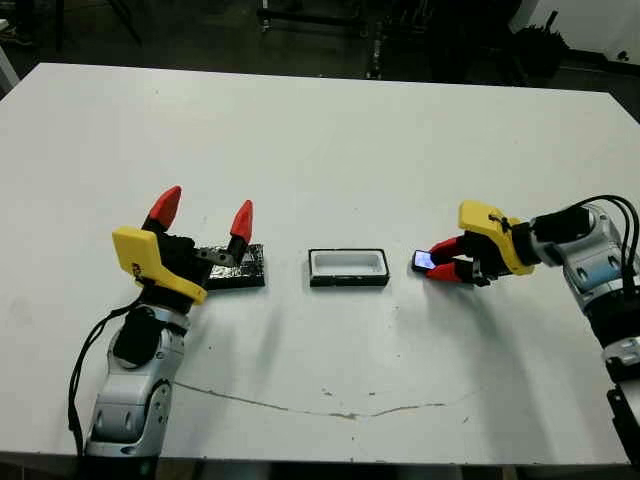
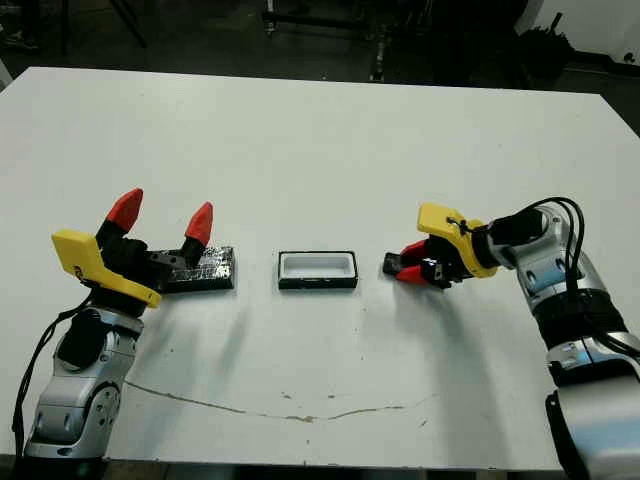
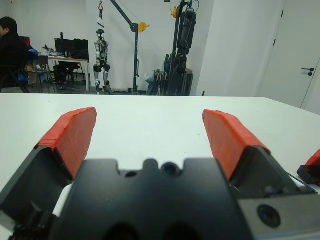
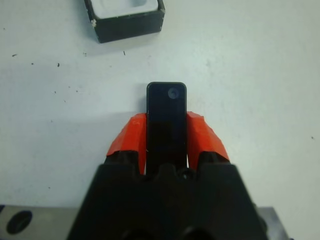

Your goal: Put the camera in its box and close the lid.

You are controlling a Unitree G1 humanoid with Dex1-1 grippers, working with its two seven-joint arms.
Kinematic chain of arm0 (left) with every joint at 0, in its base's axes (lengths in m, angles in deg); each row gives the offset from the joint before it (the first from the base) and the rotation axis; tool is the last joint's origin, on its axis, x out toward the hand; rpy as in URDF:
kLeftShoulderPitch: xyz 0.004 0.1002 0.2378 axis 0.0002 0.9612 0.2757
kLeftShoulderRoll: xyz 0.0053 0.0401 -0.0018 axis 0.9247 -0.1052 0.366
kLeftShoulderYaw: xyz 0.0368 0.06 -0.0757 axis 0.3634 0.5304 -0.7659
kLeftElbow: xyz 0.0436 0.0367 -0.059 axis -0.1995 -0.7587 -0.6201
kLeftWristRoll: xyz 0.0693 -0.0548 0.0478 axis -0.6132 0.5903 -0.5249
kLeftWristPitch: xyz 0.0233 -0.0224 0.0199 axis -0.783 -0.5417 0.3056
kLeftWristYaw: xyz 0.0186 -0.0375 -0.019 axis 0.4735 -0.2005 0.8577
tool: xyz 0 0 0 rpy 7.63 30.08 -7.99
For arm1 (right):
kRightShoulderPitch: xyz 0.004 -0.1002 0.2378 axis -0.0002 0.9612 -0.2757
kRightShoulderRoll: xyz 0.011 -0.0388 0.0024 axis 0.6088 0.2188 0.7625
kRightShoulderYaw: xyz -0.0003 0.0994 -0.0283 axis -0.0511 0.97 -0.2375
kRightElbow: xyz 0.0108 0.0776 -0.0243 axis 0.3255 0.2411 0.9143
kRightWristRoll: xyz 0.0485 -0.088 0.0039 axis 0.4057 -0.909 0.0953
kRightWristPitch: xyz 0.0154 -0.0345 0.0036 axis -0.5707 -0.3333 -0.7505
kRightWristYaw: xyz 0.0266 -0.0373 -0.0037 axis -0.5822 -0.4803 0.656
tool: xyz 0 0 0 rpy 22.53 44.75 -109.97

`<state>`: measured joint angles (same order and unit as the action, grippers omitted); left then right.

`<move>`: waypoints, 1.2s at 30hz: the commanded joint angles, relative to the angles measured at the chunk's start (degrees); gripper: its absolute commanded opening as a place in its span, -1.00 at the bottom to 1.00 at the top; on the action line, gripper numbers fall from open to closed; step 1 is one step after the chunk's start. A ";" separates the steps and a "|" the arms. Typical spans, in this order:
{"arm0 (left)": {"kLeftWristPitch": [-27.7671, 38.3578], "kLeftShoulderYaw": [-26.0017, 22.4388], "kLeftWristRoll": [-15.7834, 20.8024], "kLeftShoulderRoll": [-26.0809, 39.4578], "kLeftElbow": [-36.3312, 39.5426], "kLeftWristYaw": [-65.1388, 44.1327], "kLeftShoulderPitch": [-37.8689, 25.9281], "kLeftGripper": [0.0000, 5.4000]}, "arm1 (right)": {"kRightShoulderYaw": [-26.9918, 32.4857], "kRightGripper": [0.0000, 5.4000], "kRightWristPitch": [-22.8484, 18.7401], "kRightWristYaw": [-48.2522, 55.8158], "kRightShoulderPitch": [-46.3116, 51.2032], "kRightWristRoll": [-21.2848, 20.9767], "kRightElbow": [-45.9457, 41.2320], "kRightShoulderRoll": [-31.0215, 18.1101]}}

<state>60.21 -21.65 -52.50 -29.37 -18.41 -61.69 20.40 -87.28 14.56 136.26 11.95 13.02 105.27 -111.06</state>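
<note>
Right gripper (image 4: 166,137) clamps the camera (image 4: 166,117) beside the open box (image 1: 348,268).
Left gripper (image 1: 204,218) gapes empty over the lid (image 1: 240,268); a skewed camera could catch the box wall.

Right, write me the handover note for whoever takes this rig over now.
Right gripper: fingers shut on the camera, low over the table to the right of the box; about half the bar sticks out past the fingertips, pointing toward the box.
Left gripper: fingers open and empty, raised at the left end of the lid.
Box: open at mid-table, white lining showing, nothing in it.
Lid: flat on the table left of the box, foil face up.
Done: camera gripped.
Left: carry the camera to the box, lay it in, then pick up the lid and close the box.
</note>
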 commanded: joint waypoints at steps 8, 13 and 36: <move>-0.68 -0.08 -0.40 0.10 0.23 0.27 0.64 1.00 | 7.59 -0.38 -7.04 7.54 -10.45 11.46 6.53 2.96; -0.65 -0.05 -0.38 0.24 0.23 0.07 0.70 1.00 | 7.64 -0.38 -8.31 8.89 -15.32 12.20 9.04 6.00; -1.13 -0.13 0.25 0.45 0.31 -0.23 0.37 1.00 | 0.85 -0.38 -11.76 5.94 -14.01 9.65 0.10 15.58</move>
<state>59.89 -21.64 -52.21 -29.21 -18.16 -61.71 20.46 -86.05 3.21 142.62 -2.77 23.22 106.06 -95.48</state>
